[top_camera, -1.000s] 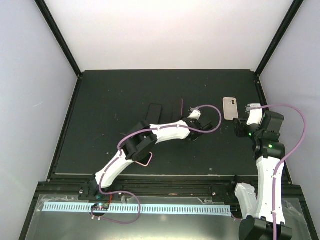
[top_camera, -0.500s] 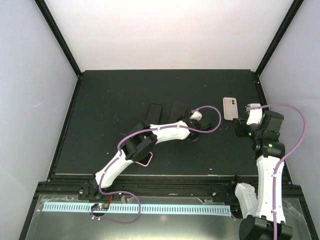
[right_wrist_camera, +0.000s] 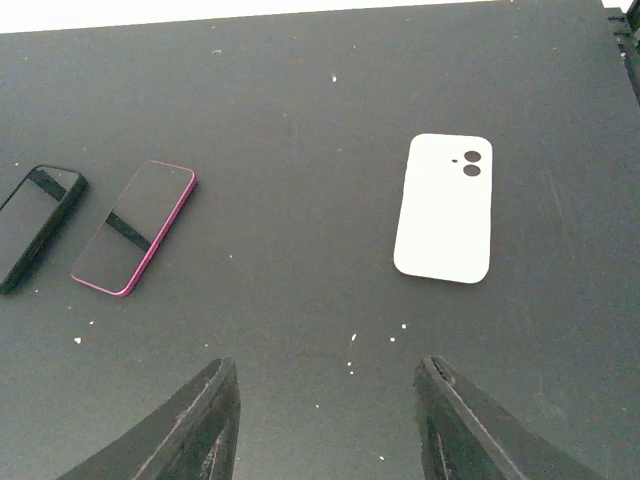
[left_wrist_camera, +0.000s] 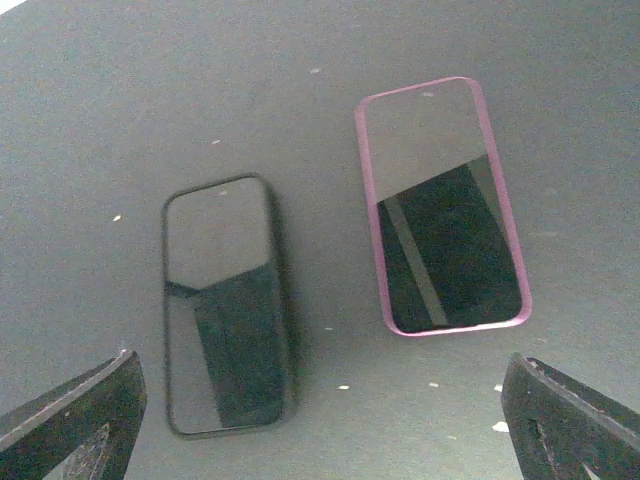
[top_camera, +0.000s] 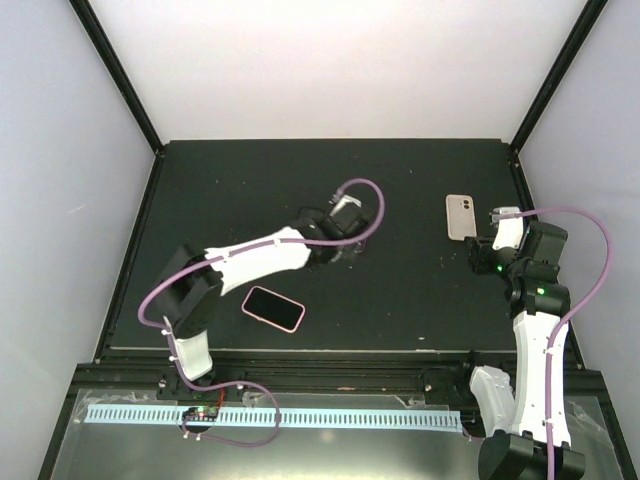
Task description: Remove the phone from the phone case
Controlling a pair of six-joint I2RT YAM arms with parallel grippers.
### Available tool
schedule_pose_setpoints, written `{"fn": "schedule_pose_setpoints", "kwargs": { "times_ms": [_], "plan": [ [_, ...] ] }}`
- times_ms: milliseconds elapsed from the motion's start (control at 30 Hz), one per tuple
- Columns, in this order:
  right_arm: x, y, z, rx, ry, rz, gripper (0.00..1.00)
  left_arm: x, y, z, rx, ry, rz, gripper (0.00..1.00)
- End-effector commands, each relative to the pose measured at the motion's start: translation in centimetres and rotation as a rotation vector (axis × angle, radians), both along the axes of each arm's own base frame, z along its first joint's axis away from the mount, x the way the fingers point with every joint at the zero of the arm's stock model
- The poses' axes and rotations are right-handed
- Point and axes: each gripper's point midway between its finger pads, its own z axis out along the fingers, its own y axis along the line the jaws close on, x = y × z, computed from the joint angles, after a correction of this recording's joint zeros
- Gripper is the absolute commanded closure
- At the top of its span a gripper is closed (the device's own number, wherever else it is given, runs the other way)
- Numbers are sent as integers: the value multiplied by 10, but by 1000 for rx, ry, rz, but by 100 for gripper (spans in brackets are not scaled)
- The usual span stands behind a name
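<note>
**1. Left gripper (left_wrist_camera: pixel 320 365).** Hanging over the black table (left_wrist_camera: pixel 300 60), looking down on two phones. Spreading its fingers (left_wrist_camera: pixel 80 410) wide to the lower corners of the wrist view and holding nothing.

**2. Black phone (left_wrist_camera: pixel 225 310).** Lying flat, screen up, beside the pink one and apart from it. Giving no clear sign of whether it is wearing a case.

**3. Pink-cased phone (left_wrist_camera: pixel 440 205).** Probably the one meant by the task.
- Handling: likely behaving as a light, stiff glass slab sitting in a softer, bendable shell. Probably slick and breakable on the screen face, so likely calling for a hold across the long pink edges. Possibly needing peeling at a corner of the rim while the other gripper is pinning the body.
- Look: showing a dark glossy screen catching a pale reflection, with a thin pink rim running all round and rounded corners.
- Place: lying flat and screen up, touching neither gripper. In the top view, sitting under the left gripper.

**4. White phone back (right_wrist_camera: pixel 445 208).** Lying face down, showing two small round camera openings. Well apart from the other phones. Not revealing whether it is a phone or an empty shell.

**5. Right gripper (right_wrist_camera: pixel 328 365).** Hovering near the white phone back, keeping its fingers parted and gripping nothing.
</note>
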Motion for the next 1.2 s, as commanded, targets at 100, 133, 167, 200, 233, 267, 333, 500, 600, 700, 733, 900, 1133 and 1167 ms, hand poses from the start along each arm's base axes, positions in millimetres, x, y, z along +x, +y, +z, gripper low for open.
{"fn": "schedule_pose_setpoints", "kwargs": {
  "times_ms": [100, 133, 167, 200, 233, 267, 333, 500, 600, 700, 733, 900, 1133, 1167],
  "plan": [
    [1, 3, 7, -6, -28, 27, 52, 7, 38, -33, -124, 227, 37, 1],
    [1, 3, 6, -5, -28, 28, 52, 9, 42, -37, -126, 242, 45, 1],
    [1, 3, 6, -4, -26, 28, 52, 11, 46, -42, -121, 255, 54, 1],
    [1, 3, 6, -4, -25, 28, 52, 13, 50, -46, -114, 263, 62, 1],
    [1, 3, 6, -4, -26, 28, 52, 15, 54, -50, -104, 269, 67, 1],
    [1, 3, 6, -4, -28, 29, 52, 17, 57, -54, -97, 277, 71, 1],
    [1, 3, 6, -4, -27, 29, 52, 21, 59, -62, -86, 302, 58, 1],
    [2, 3, 5, -3, -23, 30, 52, 37, 72, -83, -74, 390, 72, 1],
    [2, 3, 6, -3, -23, 31, 52, 41, 77, -89, -106, 438, 82, 1],
    [3, 3, 5, -1, -19, 33, 52, 45, 77, -86, -124, 435, 65, 1],
    [3, 3, 4, -1, -16, 34, 52, 46, 76, -86, -122, 438, 57, 1],
    [5, 3, 1, 2, 0, 37, 52, 53, 78, -98, -67, 506, 21, 1],
    [6, 3, 0, 1, 5, 37, 52, 73, 97, -102, -69, 547, 79, 1],
    [6, 3, 0, 0, 5, 38, 52, 75, 98, -103, -75, 553, 81, 1]
  ]
}}
